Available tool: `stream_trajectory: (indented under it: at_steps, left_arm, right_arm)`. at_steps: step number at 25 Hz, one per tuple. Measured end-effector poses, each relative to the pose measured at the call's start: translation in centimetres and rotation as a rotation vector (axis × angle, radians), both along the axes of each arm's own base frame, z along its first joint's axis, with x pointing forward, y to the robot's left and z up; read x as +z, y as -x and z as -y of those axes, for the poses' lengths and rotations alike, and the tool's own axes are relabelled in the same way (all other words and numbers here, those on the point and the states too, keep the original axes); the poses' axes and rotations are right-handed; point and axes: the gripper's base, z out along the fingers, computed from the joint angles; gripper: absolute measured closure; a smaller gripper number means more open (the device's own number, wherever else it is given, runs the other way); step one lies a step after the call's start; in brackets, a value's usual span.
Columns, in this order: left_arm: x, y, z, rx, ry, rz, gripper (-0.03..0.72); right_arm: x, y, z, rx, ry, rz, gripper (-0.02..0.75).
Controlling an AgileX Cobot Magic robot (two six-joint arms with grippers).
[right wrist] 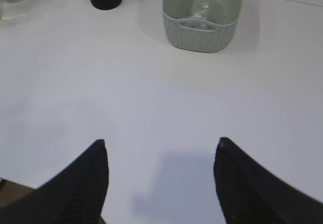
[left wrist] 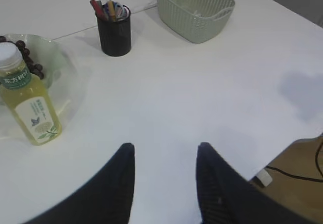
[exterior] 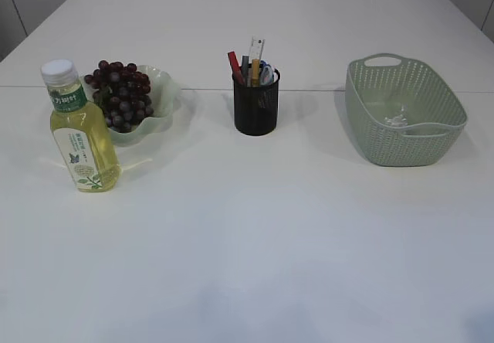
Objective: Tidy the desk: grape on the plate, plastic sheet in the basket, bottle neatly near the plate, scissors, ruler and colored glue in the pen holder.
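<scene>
The white bench point(exterior: 255, 227) carries four groups of items, all at rest.

Left side: a bunch of dark grapes point(exterior: 121, 94) lies on the pale green plate point(exterior: 164, 88). The bottle point(exterior: 80, 130), filled with yellow-green liquid and closed by a white cap, stands upright just in front of the plate, at its left front edge. Whether bottle and plate touch cannot be told.

Centre: the black mesh pen holder point(exterior: 256, 103) stands upright, well apart from the plate and from the basket. The ruler point(exterior: 255, 51) stands highest in it. A red item point(exterior: 234, 63), an orange-handled item and a blue-ringed part also stand inside; which of these is the scissors and which the glue cannot be told at this size.

Right side: the green woven basket point(exterior: 370, 134) stands near the back right. A crumpled clear plastic sheet point(exterior: 397, 116) lies on its floor.

Left tool point(left wrist: 165, 156): jaws parted, nothing between them, positioned above bare bench near the front edge, with the bottle ahead to its left.

Right tool point(right wrist: 160, 153): jaws spread wide, nothing held, positioned above bare bench, with the basket ahead.

Neither tool appears in the exterior view.
</scene>
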Motion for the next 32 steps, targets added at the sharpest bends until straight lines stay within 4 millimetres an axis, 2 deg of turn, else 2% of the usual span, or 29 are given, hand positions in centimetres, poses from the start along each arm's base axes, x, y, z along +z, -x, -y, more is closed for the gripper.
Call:
stream_trajectory:
  at_steps: [6,9,14,19,26,32]
  left_arm:
    - [-2.1,4.2,-2.8,-0.048,0.059,0.017,0.388]
    - [-3.3,5.8,-3.9,-0.077,0.054,0.004,0.388]
    - [-6.0,7.2,-4.9,-0.103,0.028,0.020,0.388]
    - [-8.4,6.9,-4.9,-0.094,-0.017,0.004,0.388]
    - [-8.9,6.7,-4.8,-0.092,-0.023,-0.002,0.389]
    - [-8.9,6.7,-4.8,-0.080,-0.019,-0.007,0.438]
  right_arm:
    - [-2.7,5.1,0.6,0.072,-0.058,0.176,0.225]
    - [-3.4,6.7,0.9,0.078,-0.070,0.243,0.225]
    - [-5.2,6.0,0.7,0.114,-0.008,0.196,0.225]
    - [-6.4,5.2,0.3,0.172,0.045,0.177,0.225]
    - [-8.5,4.1,-0.1,0.195,0.063,0.116,0.225]
    - [-8.7,4.0,-0.1,0.197,0.063,0.115,0.225]
